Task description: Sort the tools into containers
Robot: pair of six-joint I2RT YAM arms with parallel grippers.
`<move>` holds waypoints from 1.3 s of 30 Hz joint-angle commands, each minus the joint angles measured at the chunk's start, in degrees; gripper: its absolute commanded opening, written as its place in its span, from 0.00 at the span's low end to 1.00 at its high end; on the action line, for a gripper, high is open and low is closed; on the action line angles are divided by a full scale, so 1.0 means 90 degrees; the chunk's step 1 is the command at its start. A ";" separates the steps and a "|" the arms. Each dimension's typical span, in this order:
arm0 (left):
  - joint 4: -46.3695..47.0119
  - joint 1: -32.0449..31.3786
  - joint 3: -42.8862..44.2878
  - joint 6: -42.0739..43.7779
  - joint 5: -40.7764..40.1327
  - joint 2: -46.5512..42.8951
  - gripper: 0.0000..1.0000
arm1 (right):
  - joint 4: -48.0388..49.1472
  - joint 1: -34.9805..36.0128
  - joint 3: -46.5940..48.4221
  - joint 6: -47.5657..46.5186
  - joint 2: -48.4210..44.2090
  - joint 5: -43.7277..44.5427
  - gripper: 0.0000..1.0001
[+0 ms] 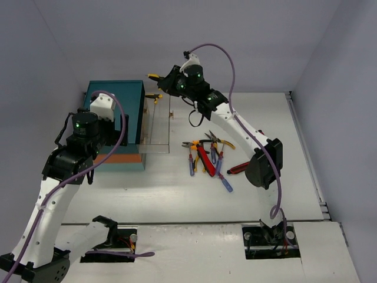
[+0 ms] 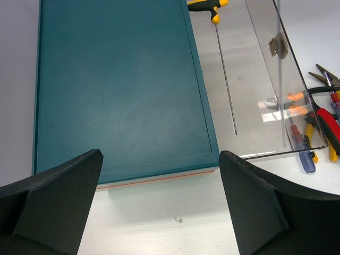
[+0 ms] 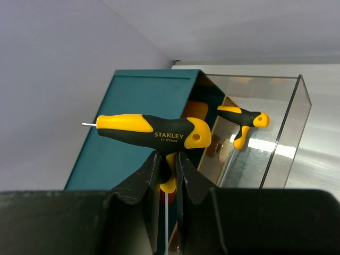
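Looking down from overhead, I see the white table carrying the teal chest on the left, with its clear drawer pulled out toward the middle. The heap of tools lies just beyond the drawer: pliers, red-handled cutters and blue screwdrivers crossed over one another.

My left claw hangs above the chest lid, spread wide with nothing between its fingers. Its camera shows the thin orange band along the chest's base and a brass knob on the drawer front.

My right claw is up in the air over the far end of the drawer, pinched narrow on the stem of a yellow-and-black T-handle driver. Only this wrist view lets me read the handle: STANLEY, with a smaller line beneath that is too fine to make out. A second T-handle driver already lies inside the drawer.
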 commanded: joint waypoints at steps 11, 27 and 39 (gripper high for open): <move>0.0243 -0.0018 0.0213 -0.0236 -0.0074 -0.0058 0.89 | 0.0862 0.0177 0.0127 0.0107 0.0431 0.0713 0.29; 0.0646 0.0218 0.0669 -0.0201 -0.0905 0.0906 0.89 | 0.0853 -0.0388 -0.1580 -0.0881 -0.1098 0.1145 0.38; 0.1461 0.1408 0.1730 -0.0349 -0.1415 0.2781 0.89 | 0.0730 -0.0986 -0.2999 -0.1403 -0.1205 -0.0135 0.36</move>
